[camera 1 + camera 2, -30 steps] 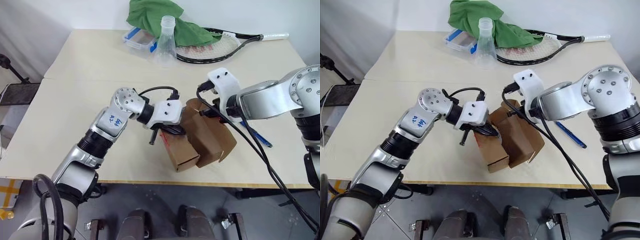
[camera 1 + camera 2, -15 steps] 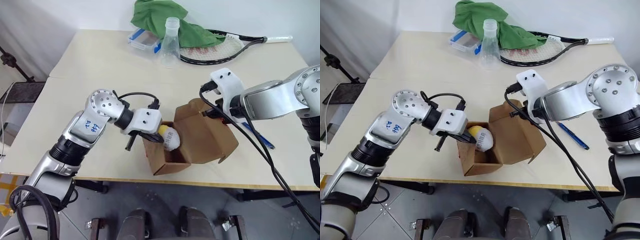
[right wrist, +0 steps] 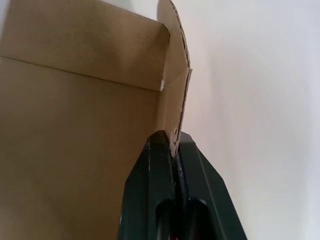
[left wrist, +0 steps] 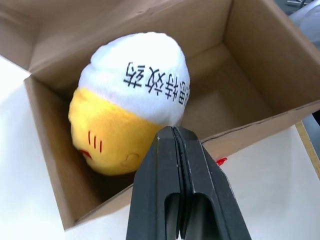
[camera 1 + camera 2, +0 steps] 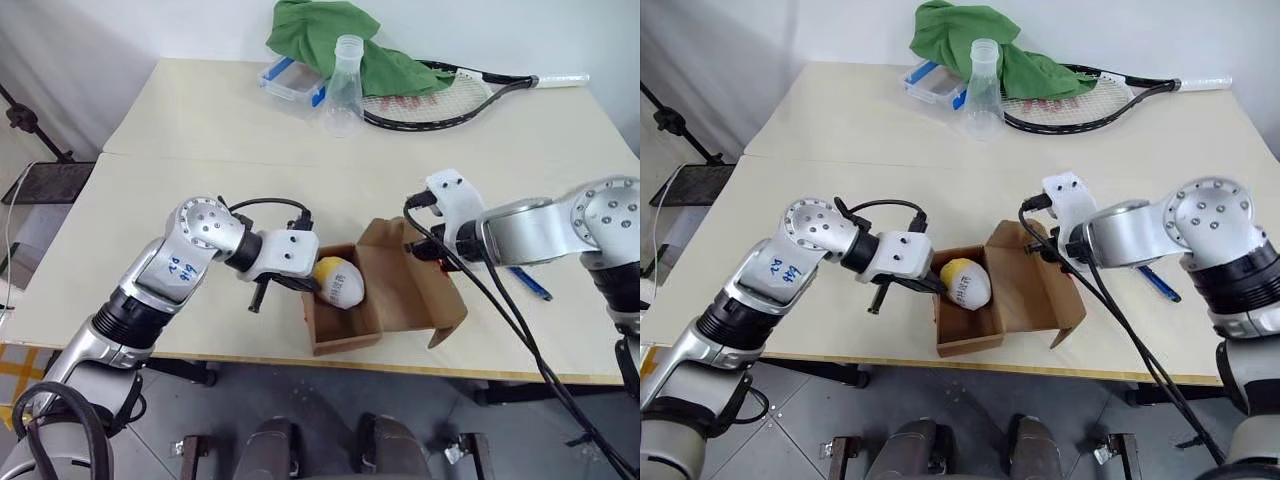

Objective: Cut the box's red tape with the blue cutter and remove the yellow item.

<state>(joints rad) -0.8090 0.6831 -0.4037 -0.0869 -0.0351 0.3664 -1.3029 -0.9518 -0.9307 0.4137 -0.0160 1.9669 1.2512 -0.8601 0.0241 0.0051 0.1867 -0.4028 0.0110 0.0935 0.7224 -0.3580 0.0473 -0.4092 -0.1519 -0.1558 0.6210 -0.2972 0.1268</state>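
The box (image 4: pixel 250 65) lies open — inside it the yellow item (image 4: pixel 132 102), white cap printed in black. At the box's left wall, the left gripper (image 4: pixel 176 134) has its fingers pressed together — a scrap of red tape (image 4: pixel 220 161) beside them.

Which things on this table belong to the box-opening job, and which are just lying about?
Job: box, open; yellow item inside it; blue cutter; red tape scrap; left tool; right tool on the flap.

Lying about: green cloth; flask; racket; clear container.
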